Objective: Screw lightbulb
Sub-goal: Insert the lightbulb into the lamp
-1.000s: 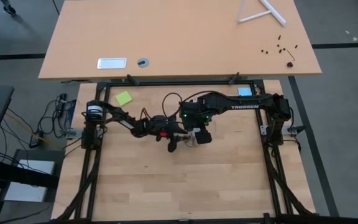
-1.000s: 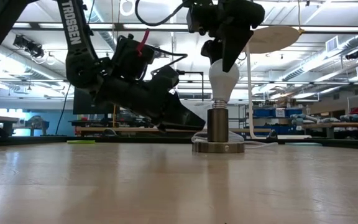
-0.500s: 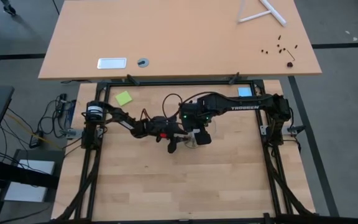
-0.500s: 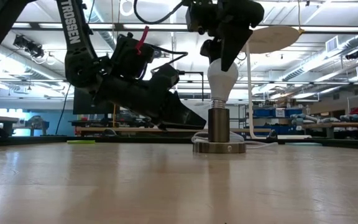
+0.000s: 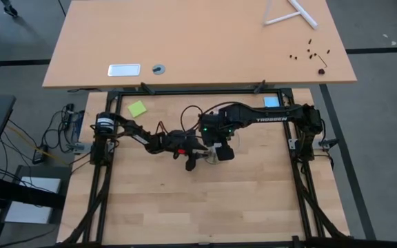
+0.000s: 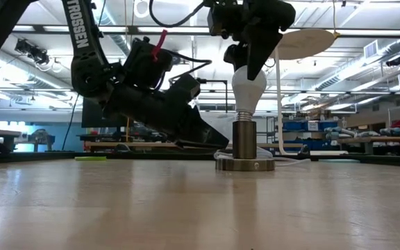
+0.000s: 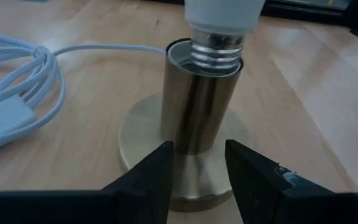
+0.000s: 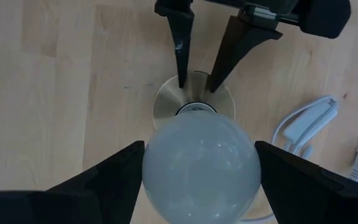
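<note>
Brass-coloured metal marks the cylindrical socket on its round base [image 7: 194, 124], and the left gripper [image 7: 197, 177] reaches for its lower stem with parted dark fingers, coming in from nine o'clock. Clamp the stem firmly, so the base cannot spin. Over it at twelve o'clock, the small white frosted pear-shaped lightbulb [image 6: 249, 87] stands upright, threads partly showing (not yet seated). Gripping its globe, the right gripper [image 8: 197, 165] should twist squarely, pressing lightly downward.

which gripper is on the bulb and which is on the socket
The right gripper clasps the lightbulb from above; the left gripper sits low, just beside the brass socket post.
</note>
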You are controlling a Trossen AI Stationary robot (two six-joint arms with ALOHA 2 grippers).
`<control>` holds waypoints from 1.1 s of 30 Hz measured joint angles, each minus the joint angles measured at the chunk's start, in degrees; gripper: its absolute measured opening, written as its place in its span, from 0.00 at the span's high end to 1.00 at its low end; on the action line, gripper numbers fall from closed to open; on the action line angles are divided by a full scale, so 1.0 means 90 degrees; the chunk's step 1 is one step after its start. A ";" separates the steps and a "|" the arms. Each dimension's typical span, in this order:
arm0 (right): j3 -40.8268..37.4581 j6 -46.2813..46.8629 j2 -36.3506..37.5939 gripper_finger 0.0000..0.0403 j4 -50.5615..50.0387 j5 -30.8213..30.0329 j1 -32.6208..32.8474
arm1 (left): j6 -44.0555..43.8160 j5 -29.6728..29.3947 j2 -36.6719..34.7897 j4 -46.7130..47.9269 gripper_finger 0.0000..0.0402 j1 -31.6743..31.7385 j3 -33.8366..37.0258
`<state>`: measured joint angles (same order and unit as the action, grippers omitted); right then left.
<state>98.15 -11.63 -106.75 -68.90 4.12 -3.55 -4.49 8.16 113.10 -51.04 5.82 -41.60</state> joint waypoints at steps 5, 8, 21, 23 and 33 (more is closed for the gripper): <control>0.0000 -0.0050 -0.0001 0.25 -0.0008 0.0000 -0.0033 | 0.0000 -0.0001 0.0000 0.0024 0.62 0.0000 0.0000; -0.0002 -0.0057 0.0000 0.25 -0.0036 0.0000 -0.0093 | 0.0000 -0.0003 0.0000 0.0036 0.62 0.0000 0.0000; -0.0005 -0.0062 -0.0001 0.26 -0.0030 -0.0001 -0.0109 | -0.0002 -0.0092 0.0000 0.0098 0.62 0.0000 0.0002; -0.0005 -0.0062 0.0000 0.25 -0.0029 0.0000 -0.0107 | -0.0016 -0.0091 0.0000 0.0098 0.62 0.0000 0.0002; -0.0415 -0.0060 0.0026 0.24 0.0107 0.0122 -0.0067 | -0.0022 -0.0089 -0.0002 0.0140 0.62 0.0000 0.0002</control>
<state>94.41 -12.17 -106.52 -67.94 5.22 -4.15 -4.69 7.36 113.08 -49.78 5.82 -41.58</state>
